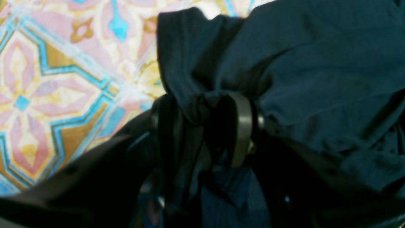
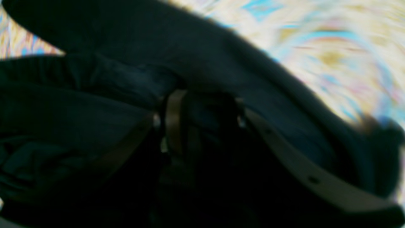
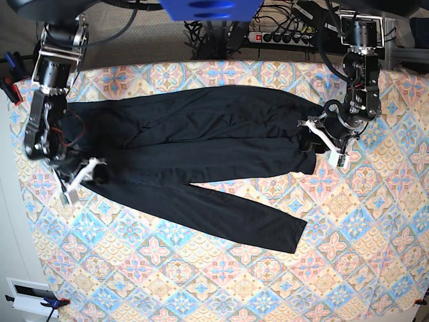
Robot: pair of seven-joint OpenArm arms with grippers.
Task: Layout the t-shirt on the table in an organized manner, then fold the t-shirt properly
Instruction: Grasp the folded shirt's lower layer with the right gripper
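1. Left wrist view: the left gripper (image 1: 208, 123) is part open over a bunched fold of the t-shirt (image 1: 316, 79). The cloth lies loose below a dark finger and a pale metal-looking finger (image 1: 242, 126), and it gathers into a knot of creases right below them.
2. Same view: from the creases the dark fabric fans out up and to the right in soft wrinkles. The table (image 1: 57, 79), with its pink, blue and gold tile pattern, shows bare on the left.
3. Right wrist view: the picture is blurred. The right gripper (image 2: 202, 120) is part open over a thick fold of the t-shirt (image 2: 95, 104), with cloth showing between the fingers. A pale finger bar (image 2: 300, 174) runs toward the lower right.
4. Same view: dark fabric fills most of the frame, and the table (image 2: 332, 47) is a smeared pastel patch at the upper right.
5. Base view: the t-shirt (image 3: 201, 147) lies stretched across the table (image 3: 221, 282) in long horizontal folds, with one long flap (image 3: 221, 215) slanting down toward the lower right.
6. Same view: the left gripper (image 3: 320, 139) is part open at the cloth's right end, its arm reaching down from the top right corner. The right gripper (image 3: 82, 173) moves over the left end, its arm coming down along the table's left edge.
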